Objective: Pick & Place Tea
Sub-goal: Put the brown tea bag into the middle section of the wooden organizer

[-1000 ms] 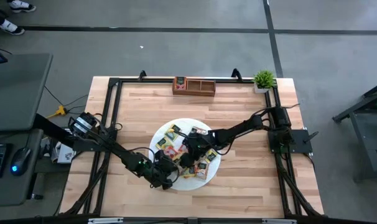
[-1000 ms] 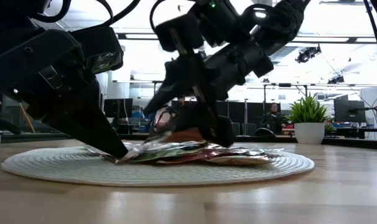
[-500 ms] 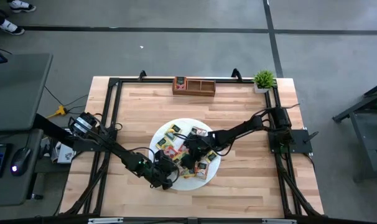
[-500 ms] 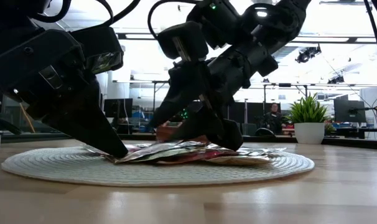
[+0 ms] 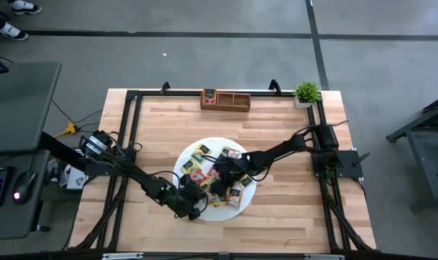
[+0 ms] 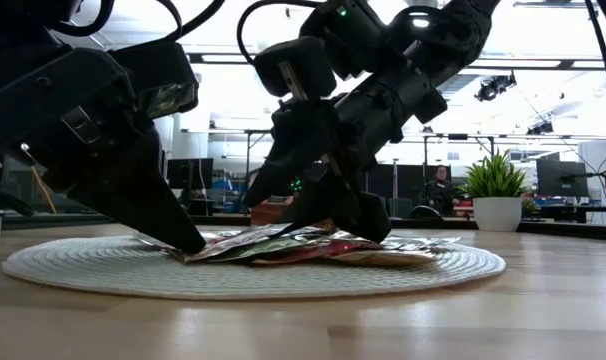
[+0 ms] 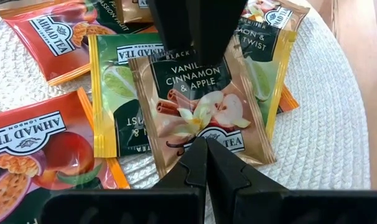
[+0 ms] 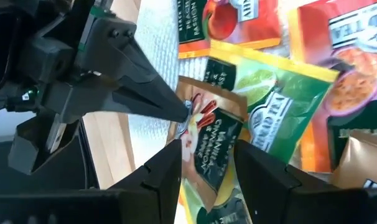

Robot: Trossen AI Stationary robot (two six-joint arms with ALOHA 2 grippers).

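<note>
Left wrist: shut left gripper [image 7: 206, 144] pins brown packet [image 7: 204, 106].

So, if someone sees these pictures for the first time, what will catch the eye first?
Probably the bright heap of tea packets on the round white mat in the middle of the table, with both dark arms meeting over it. The left claw is shut, its tip pressing on the brown vanilla, cinnamon and apple packet, and the right claw straddles that same packet, open. Farther back stand a wooden tray and a small potted plant.
</note>
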